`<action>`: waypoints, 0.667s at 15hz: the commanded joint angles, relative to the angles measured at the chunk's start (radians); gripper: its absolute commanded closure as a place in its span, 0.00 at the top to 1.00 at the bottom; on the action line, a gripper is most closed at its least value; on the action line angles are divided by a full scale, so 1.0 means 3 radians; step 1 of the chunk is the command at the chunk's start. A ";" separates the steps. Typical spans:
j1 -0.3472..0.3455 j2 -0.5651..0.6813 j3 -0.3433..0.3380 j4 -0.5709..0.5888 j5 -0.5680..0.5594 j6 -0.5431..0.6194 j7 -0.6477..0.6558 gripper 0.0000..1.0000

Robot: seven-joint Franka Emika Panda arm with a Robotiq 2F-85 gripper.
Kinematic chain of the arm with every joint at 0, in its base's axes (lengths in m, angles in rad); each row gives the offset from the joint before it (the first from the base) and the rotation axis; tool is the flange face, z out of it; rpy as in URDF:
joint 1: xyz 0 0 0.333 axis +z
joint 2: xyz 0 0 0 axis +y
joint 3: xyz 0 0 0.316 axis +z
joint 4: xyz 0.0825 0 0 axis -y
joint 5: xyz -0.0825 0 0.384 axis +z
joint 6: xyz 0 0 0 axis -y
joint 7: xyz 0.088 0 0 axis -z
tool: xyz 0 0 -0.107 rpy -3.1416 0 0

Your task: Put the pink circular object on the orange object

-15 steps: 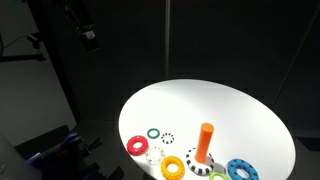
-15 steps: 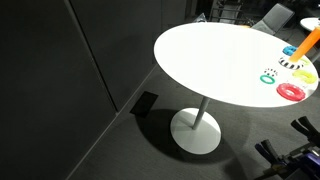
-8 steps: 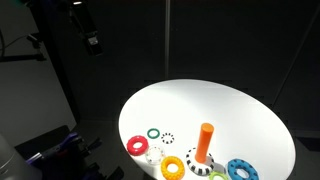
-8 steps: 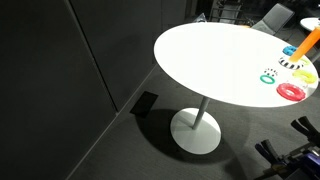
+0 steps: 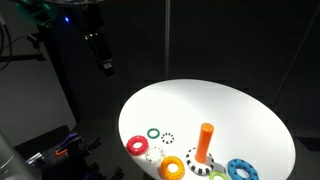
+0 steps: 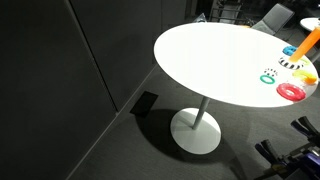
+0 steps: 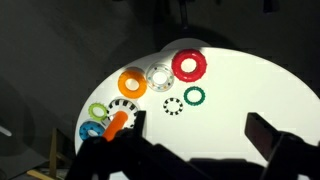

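Observation:
The pink circular object (image 5: pixel 136 144) lies flat near the table's edge; it also shows in an exterior view (image 6: pixel 291 91) and at the top of the wrist view (image 7: pixel 189 65). The orange object (image 5: pixel 205 142) is an upright peg on a round black-and-white base (image 5: pixel 200 164). It shows at the frame edge in an exterior view (image 6: pixel 312 40) and at the left of the wrist view (image 7: pixel 118 122). My gripper (image 5: pixel 107 64) hangs high above and off to the side of the table, far from both. In the wrist view the gripper (image 7: pixel 195 135) is open and empty.
On the round white table (image 5: pixel 230 110) lie a yellow-orange ring (image 5: pixel 172 166), a thin green ring (image 5: pixel 153 133), a dotted black-and-white ring (image 5: pixel 168 138), a clear ring (image 5: pixel 152 155), a blue ring (image 5: pixel 240 170) and a light green ring (image 7: pixel 97 111). Dark walls surround the table.
My arm has moved down and to the right toward the table. The rings and the peg have not moved.

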 commanded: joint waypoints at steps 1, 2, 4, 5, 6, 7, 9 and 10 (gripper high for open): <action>0.0005 0.0222 -0.0168 -0.0071 0.0123 0.0249 -0.0048 1.00; -0.0004 0.0279 -0.0214 -0.0110 0.0152 0.0333 -0.0069 1.00; -0.0011 0.0394 -0.0295 -0.0171 0.0215 0.0474 -0.0115 1.00; -0.0009 0.0450 -0.0329 -0.0203 0.0251 0.0539 -0.0137 1.00; -0.0005 0.0508 -0.0354 -0.0237 0.0288 0.0604 -0.0160 1.00; -0.0003 0.0560 -0.0369 -0.0263 0.0327 0.0654 -0.0186 1.00; -0.0012 0.0659 -0.0354 -0.0327 0.0355 0.0766 -0.0189 1.00; -0.0021 0.0702 -0.0327 -0.0351 0.0345 0.0800 -0.0173 1.00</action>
